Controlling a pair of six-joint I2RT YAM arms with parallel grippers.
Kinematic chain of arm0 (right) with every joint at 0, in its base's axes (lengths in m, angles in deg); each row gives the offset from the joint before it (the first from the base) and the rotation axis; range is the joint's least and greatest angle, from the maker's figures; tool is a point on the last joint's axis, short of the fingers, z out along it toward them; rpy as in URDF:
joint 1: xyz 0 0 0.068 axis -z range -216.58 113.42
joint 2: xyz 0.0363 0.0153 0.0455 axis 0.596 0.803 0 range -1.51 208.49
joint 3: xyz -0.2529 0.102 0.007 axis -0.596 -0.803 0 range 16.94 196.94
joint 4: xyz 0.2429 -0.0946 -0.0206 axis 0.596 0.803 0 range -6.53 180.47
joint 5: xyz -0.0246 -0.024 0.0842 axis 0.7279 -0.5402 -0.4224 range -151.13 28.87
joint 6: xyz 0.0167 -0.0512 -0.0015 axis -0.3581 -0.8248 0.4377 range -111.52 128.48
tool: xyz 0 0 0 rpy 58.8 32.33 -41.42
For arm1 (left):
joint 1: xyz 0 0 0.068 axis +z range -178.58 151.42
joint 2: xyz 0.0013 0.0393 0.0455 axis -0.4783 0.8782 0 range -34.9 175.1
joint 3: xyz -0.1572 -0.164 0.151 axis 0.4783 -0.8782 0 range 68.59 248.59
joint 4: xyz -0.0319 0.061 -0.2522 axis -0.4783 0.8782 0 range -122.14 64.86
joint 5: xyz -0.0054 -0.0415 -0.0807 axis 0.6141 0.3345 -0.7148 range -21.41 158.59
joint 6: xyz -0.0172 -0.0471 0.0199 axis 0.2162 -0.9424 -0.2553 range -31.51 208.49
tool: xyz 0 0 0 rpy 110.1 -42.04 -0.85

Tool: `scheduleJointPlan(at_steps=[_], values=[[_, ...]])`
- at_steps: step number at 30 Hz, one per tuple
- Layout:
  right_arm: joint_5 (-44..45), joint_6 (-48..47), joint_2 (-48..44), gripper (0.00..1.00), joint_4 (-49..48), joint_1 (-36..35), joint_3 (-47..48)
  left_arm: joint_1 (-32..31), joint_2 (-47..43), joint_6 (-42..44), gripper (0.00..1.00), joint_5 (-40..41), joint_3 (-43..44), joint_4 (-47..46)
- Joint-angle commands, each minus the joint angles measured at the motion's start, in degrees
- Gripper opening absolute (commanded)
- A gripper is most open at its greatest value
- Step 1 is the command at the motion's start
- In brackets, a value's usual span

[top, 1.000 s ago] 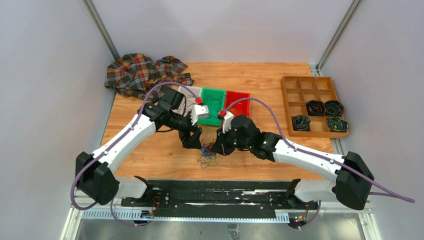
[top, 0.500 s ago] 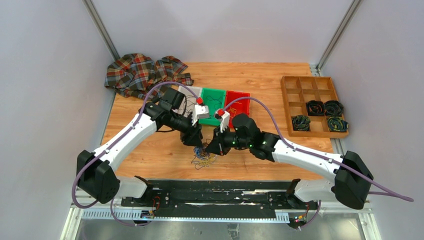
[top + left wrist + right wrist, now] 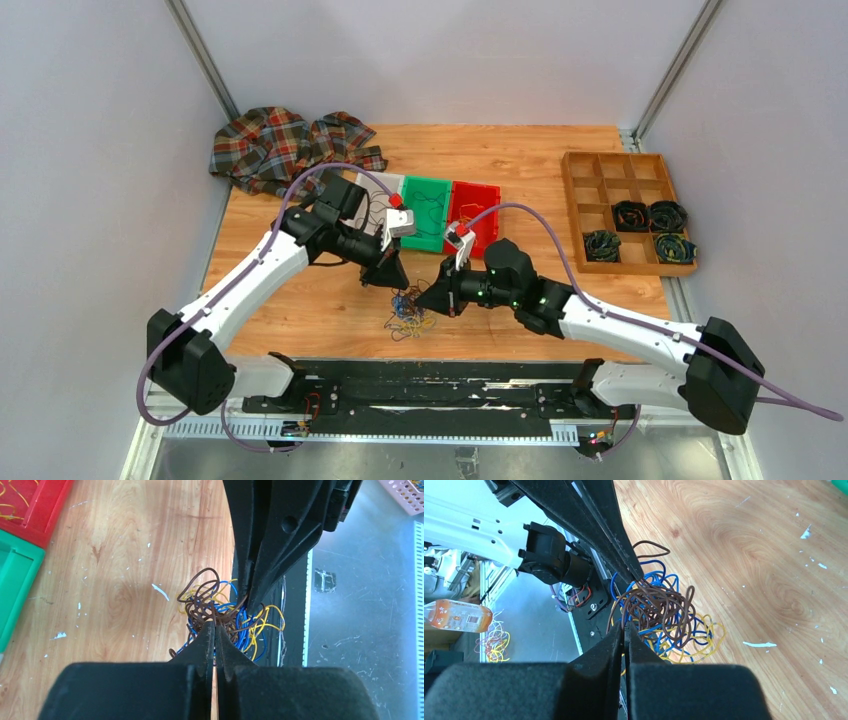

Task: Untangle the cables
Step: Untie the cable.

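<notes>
Tabletop first: wooden, with both of my arms reaching in over its near middle. The left arm comes in from the left and the right arm from the right, so the two wrists meet almost nose to nose.

Far left lies a plaid cloth. Far right sits a wooden compartment tray with dark coiled bundles in a few of its cells. I leave those alone.

Behind the wrists stand a green bin and a red bin. Thin loose wires show in both, yellow ones in the red. I read these as strands already pulled free and sorted, so some of the job looks done.

What is left is the clump of cables. It hangs in the air above the table, right under the two wrists, and it is plainly tangled.

My left gripper has its jaws pressed together, tips sunk into the near side of the knot. It appears pinched on a brown loop. My right gripper is likewise closed to a point and nipping into the opposite side. I cannot tell exactly which strand it has.

Within the knot, brown loops ride on top. Blue wire and yellow wire are woven beneath and dangle above the wood.

I judge the task partly through: many strands must yet be drawn out singly.
</notes>
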Motion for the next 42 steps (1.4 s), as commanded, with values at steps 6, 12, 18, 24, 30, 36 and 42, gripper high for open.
scheduleJointPlan(at_steps=[6,12,18,24,30,36,42], values=[[11.24,1.93,-5.65,0.43,-0.72,0.58,-4.02,-0.23,-4.0,-5.92,0.01,1.26,2.94,-0.99],[19.21,-0.64,-9.71,0.51,3.9,0.38,-3.55,-0.23,-5.77,-13.35,0.01,4.06,2.8,-5.15],[24.83,-5.87,-9.44,0.56,3.64,-3.28,0.06,-0.23,-6.01,-18.03,0.01,6.37,2.37,-7.77],[24.74,-9.57,-5.51,0.56,1.05,-5.48,3.4,-0.23,-6.22,-19.01,0.01,6.81,2.72,-7.83],[26.23,-10.76,-1.78,0.56,-1.99,-6.34,4.32,-0.25,-6.32,-19.15,0.01,6.07,5.88,-6.43],[36.57,-11.68,0.66,0.56,-5.67,-7.51,4.38,-0.23,-6.66,-20.59,0.01,3.31,7.1,-5.34],[39.47,-14.57,3.42,0.56,-17.61,-8.58,1.81,-0.27,-6.98,-19.99,0.01,3.09,7.83,-3.7]])
